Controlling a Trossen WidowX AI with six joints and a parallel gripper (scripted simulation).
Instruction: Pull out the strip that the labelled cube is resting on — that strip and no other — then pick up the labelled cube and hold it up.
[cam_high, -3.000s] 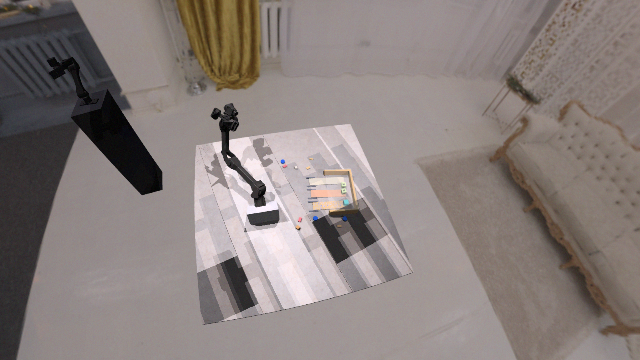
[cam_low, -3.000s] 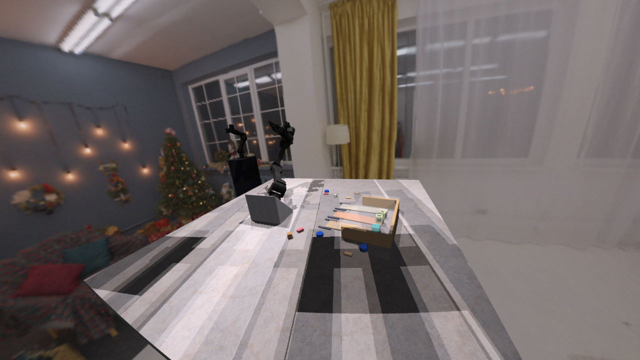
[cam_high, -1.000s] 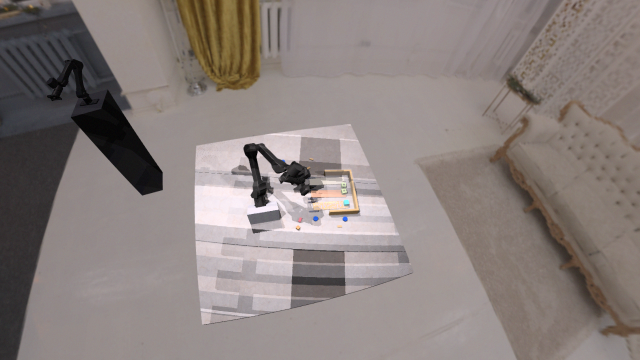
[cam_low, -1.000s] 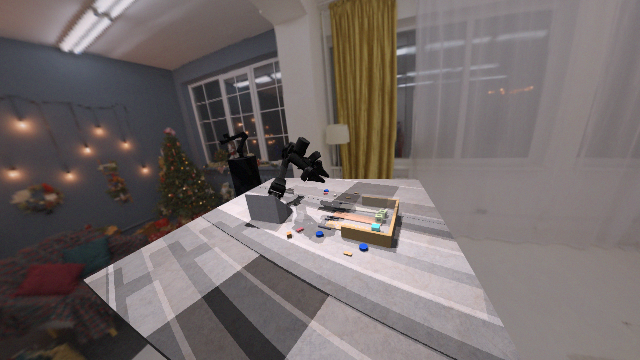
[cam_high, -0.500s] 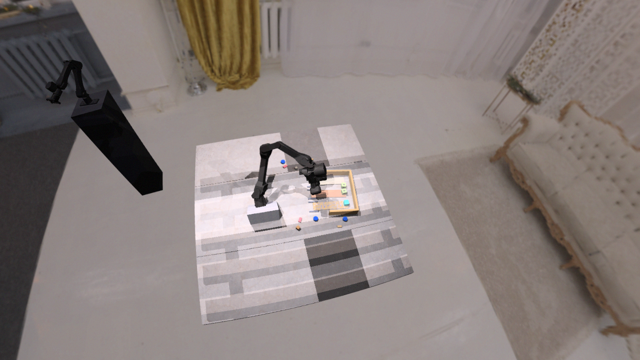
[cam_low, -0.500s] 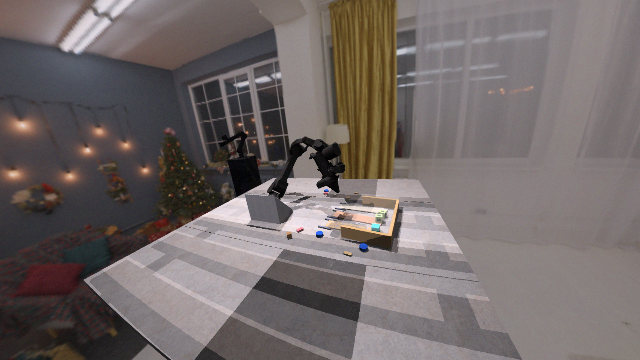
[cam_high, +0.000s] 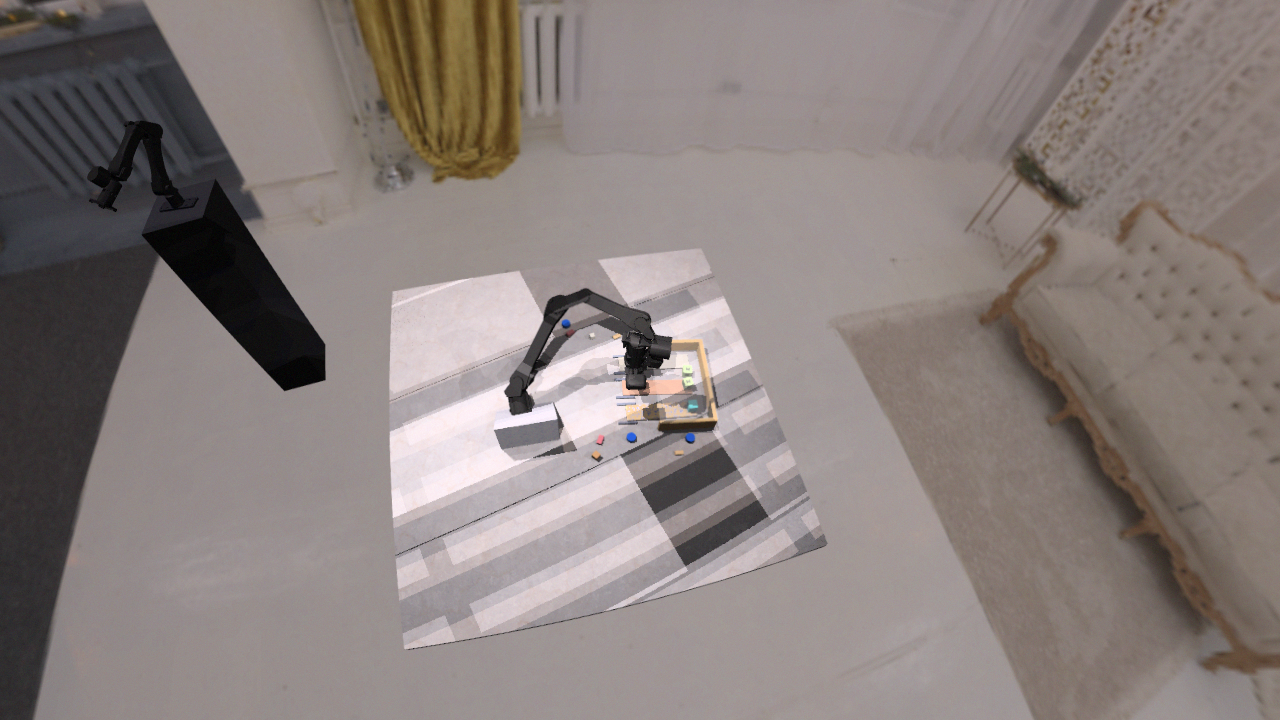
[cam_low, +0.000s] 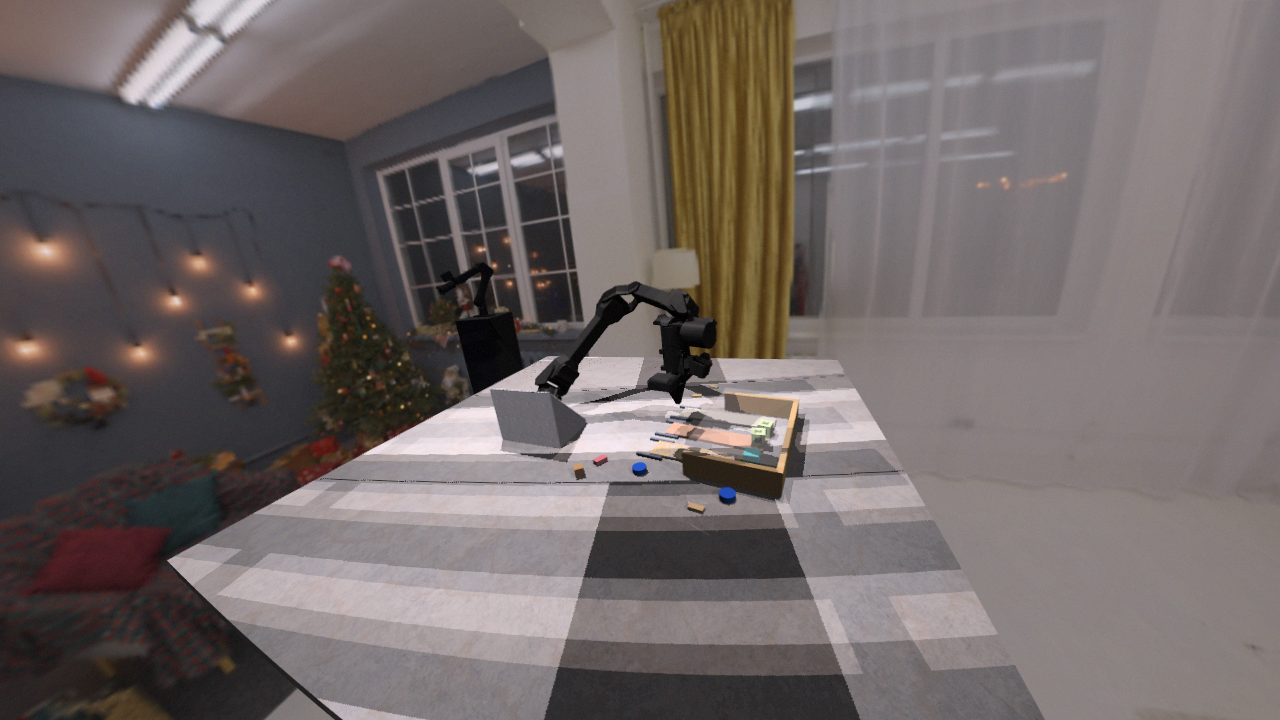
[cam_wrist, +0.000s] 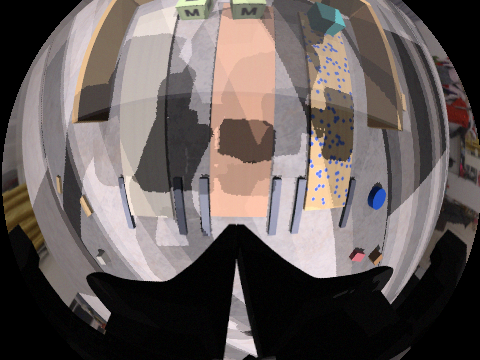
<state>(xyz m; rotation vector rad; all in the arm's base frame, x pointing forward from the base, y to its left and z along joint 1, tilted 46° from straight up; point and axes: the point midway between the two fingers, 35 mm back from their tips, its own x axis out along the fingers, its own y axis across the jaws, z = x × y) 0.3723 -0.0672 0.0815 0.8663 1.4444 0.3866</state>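
A green cube marked M (cam_high: 688, 381) (cam_low: 759, 432) (cam_wrist: 248, 11) rests on the far end of the salmon strip (cam_high: 666, 388) (cam_low: 711, 435) (cam_wrist: 245, 85). Another green cube marked M (cam_high: 687, 368) (cam_wrist: 195, 10) sits between that strip and the pale strip (cam_wrist: 142, 65). A teal cube (cam_high: 692, 405) (cam_low: 751, 455) (cam_wrist: 326, 19) is on the blue-dotted strip (cam_wrist: 330, 75); no label shows on it. My gripper (cam_high: 636, 385) (cam_low: 677, 399) (cam_wrist: 235, 231) is shut and empty, pointing down above the salmon strip's near end.
A wooden three-sided wall (cam_high: 709, 385) (cam_low: 733, 471) (cam_wrist: 100, 65) surrounds the cubes, open toward the arm. Low blue-grey bars (cam_wrist: 205, 206) (cam_wrist: 274, 206) flank the strips' near ends. A blue disc (cam_high: 631, 437) (cam_wrist: 377, 198) and a pink block (cam_high: 600, 439) (cam_wrist: 357, 255) lie to one side.
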